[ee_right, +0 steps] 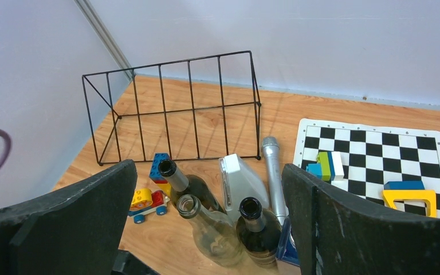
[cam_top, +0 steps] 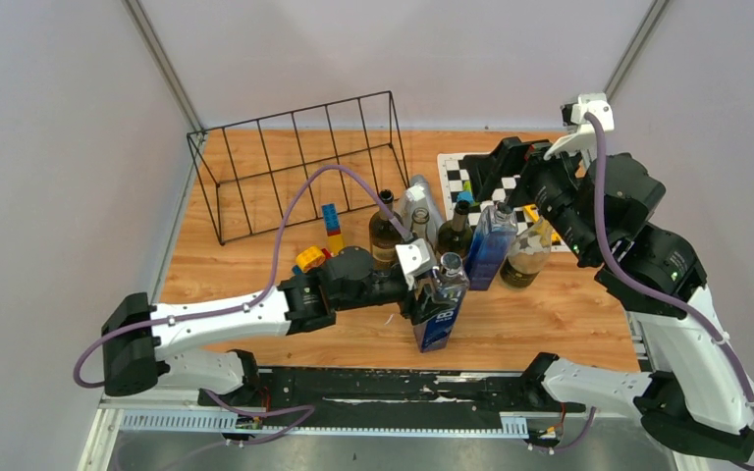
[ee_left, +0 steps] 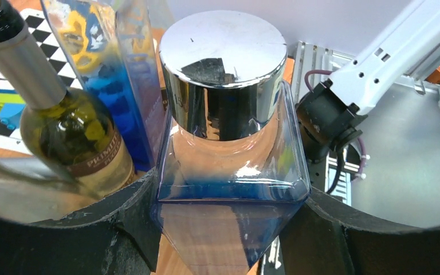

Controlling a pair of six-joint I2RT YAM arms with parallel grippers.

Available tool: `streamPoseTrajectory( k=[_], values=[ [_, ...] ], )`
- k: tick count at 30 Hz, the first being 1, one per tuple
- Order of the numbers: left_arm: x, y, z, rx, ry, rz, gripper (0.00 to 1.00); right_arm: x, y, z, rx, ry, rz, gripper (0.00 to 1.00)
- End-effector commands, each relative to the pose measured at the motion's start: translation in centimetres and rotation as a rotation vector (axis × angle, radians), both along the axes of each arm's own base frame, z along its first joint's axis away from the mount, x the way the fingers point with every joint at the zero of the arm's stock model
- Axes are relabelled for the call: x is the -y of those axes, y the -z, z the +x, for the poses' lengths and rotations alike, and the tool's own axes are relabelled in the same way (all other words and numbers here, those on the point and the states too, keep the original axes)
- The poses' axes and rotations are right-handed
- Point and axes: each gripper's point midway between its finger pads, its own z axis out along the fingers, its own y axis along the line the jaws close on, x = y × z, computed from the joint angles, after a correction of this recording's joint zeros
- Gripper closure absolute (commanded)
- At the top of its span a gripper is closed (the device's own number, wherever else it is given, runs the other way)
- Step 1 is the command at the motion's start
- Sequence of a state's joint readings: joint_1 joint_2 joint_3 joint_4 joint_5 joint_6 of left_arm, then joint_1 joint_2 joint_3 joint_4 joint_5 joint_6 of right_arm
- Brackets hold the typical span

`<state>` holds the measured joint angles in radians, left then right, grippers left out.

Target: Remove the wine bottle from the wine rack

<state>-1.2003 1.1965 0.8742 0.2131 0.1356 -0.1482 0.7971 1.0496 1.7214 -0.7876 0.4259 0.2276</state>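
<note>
Left claw (ee_left: 220, 240) grips the chrome-capped bottle (ee_left: 229, 149), well apart from the wine rack (cam_top: 299, 169); right claw (ee_right: 206, 177) gapes.

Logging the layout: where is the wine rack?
Top view: the wine rack stands at the table's far left, behind the toy blocks, left of the chessboard mat.

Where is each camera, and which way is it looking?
Top: high behind the robot, looking down on the table, rack, left arm and right arm.
Left wrist: on the left arm, facing right past the left gripper, shut on the capped bottle; its two fingers show.
Right wrist: on the right arm, facing the far left corner over the rack; the open right gripper shows two fingers.
Shared: top and right wrist both see the rack; both wrist views see the chessboard.
</note>
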Motion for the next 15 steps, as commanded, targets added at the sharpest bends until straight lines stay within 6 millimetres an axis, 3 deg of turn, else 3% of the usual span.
streamPoseTrajectory(
  k=[1,8,15],
  values=[
    [1.5,-11.2,0.1,0.182,0.027,-0.396,1.00,0.5,-1.7,-0.7,0.039,-0.008,0.056,0.01],
    [4.1,-9.7,1.9,0.242,-0.011,-0.422,1.00,0.8,-1.5,-0.9,0.039,-0.006,0.054,0.01],
    [5.2,-8.4,3.9,0.281,-0.050,-0.382,1.00,0.7,-1.2,-0.8,0.036,-0.007,0.041,0.01]
  ],
)
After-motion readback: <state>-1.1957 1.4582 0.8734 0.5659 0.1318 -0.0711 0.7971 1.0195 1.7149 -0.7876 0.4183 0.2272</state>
